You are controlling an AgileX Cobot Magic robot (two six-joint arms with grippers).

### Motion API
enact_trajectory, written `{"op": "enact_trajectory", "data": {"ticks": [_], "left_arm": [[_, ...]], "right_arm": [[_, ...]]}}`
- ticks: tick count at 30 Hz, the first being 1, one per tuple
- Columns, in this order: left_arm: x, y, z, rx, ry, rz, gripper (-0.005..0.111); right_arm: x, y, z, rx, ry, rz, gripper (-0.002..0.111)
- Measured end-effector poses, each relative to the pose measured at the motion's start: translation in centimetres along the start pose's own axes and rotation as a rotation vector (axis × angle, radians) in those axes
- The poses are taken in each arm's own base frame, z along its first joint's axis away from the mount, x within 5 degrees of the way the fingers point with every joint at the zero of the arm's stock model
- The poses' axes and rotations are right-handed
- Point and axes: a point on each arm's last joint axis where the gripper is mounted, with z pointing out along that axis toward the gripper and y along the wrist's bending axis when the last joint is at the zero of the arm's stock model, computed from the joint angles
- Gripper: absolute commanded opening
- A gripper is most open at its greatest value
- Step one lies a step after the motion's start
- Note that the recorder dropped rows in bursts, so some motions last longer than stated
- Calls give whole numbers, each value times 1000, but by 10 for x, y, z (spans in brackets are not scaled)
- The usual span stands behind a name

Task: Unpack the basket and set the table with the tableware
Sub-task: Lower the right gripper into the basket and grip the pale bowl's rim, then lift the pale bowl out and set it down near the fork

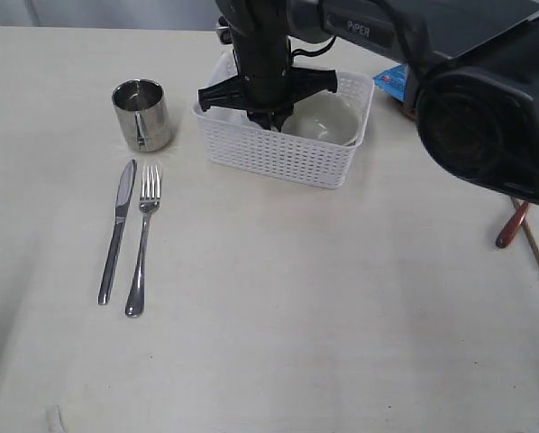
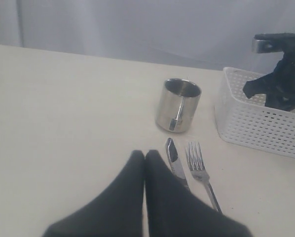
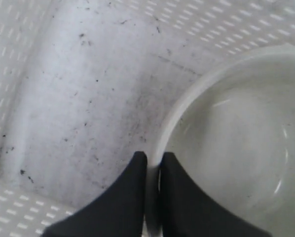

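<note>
One white lattice basket [image 1: 278,149] is seen on the far middle of the table [image 1: 296,316], its long axis laid across the exterior view and slightly skewed. One cream bowl [image 1: 328,117] is held in it, upright with its mouth up, in the right-hand half; the rest of the basket's floor [image 3: 88,89] is shown bare and scuffed in the right wrist view. The right gripper [image 3: 155,157] is lowered into the basket from above, and the bowl's near-left rim is pinched between its two fingers, one inside the bowl [image 3: 236,143] and one outside.

Left of the basket, and apart from it, one steel cup [image 1: 141,115] is stood upright, its handle turned towards the near edge. Nearer than the cup, one knife [image 1: 117,230] and one fork [image 1: 143,239] are laid side by side and almost parallel, the knife on the left. Their long axes run from far to near, with blade tip and tines pointed at the cup and the handles towards the near edge.

The left gripper [image 2: 145,158] is held up outside the exterior view, away from the knife, its fingers pressed together with nothing between them.

Behind the basket's right end, one blue snack packet [image 1: 391,81] is partly shown. At the right edge, one reddish-brown spoon [image 1: 507,233] and two chopsticks [image 1: 533,242] are partly hidden by the arm.
</note>
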Motion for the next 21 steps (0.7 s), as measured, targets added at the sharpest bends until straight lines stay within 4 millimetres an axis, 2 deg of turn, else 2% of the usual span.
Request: {"op": "enact_trajectory", "data": {"ticks": [7,10,13,21], "left_arm": [[0,0,0,0,0,0,0],[0,0,0,0,0,0,0],[0,0,0,0,0,0,0],[0,0,0,0,0,0,0]], "right_arm": [[-8,-21,2,67,-1,0,-1],[-12,-29,-6,70,-13,-6,-1],[-15,-32,-23,52,-40,-12,-1],[-20,-39,-91,-100,-156,-19,-1]]}}
